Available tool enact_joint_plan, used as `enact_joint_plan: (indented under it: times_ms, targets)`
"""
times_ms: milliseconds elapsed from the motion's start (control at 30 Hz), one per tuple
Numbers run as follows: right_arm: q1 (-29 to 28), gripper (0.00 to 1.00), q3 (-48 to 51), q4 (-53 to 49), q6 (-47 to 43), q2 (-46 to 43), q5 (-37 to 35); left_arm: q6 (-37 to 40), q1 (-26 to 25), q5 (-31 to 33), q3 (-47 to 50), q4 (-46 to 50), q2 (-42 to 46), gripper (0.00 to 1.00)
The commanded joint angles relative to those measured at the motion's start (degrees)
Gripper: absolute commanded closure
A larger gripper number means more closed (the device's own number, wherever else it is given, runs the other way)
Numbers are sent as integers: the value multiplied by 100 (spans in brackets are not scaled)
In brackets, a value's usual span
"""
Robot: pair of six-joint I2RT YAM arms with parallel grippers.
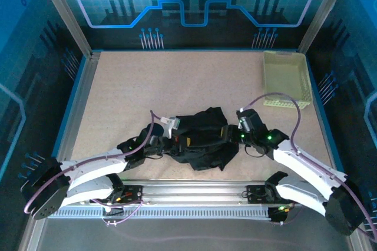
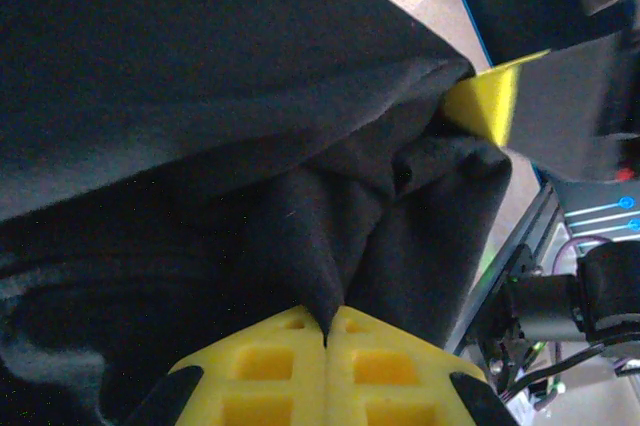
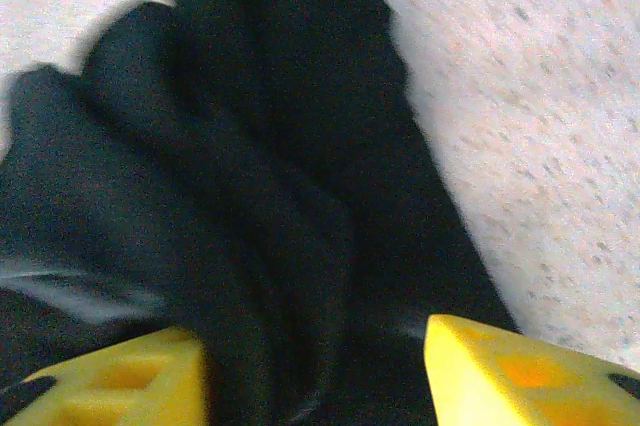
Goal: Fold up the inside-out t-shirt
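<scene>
Cloth of the inside-out plain black t-shirt [image 1: 200,142] lies crumpled in soft, matte folds on the speckled beige table [image 1: 147,86], at its near middle. The left gripper [image 2: 325,341], its yellow grid-moulded plastic jaws pressed together, pinches a ridge of the fabric. The right gripper [image 3: 315,371] stands apart, straddling dark folds; blur perhaps hides any contact. A pale yellow-green slotted plastic basket [image 1: 287,79] sits far right, well apart.
</scene>
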State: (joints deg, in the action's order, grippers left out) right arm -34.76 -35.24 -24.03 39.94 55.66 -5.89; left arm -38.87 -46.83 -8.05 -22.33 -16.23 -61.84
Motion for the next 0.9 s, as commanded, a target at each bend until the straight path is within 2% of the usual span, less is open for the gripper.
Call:
enact_joint_plan:
  times_ms: [0, 200, 333, 500, 600, 667, 867]
  targets:
    - [-601, 37, -596, -500, -1115, -104, -619, 251, -91, -144, 106, -51, -50, 99]
    - [-1624, 39, -1063, -607, -1371, 393, -1151, 274, -210, -112, 78, -42, -75, 99]
    - [-1743, 42, -1242, -564, -1420, 975, -948, 277, -258, -115, 75, -11, -101, 99]
    - [-1765, 39, -1108, -209, -1469, 1457, -864, 251, -313, -143, 72, -86, -212, 98]
    - [-1766, 44, -1261, -216, -1502, 1810, -846, 282, -345, -212, 13, -104, -330, 97]
    - [-1763, 51, -1367, -245, -1465, 1998, -931, 316, -380, -227, -36, -76, -407, 97]
    - [-1726, 95, -1477, -491, -1366, 1991, -1281, 274, -415, -173, 39, -132, -338, 97]
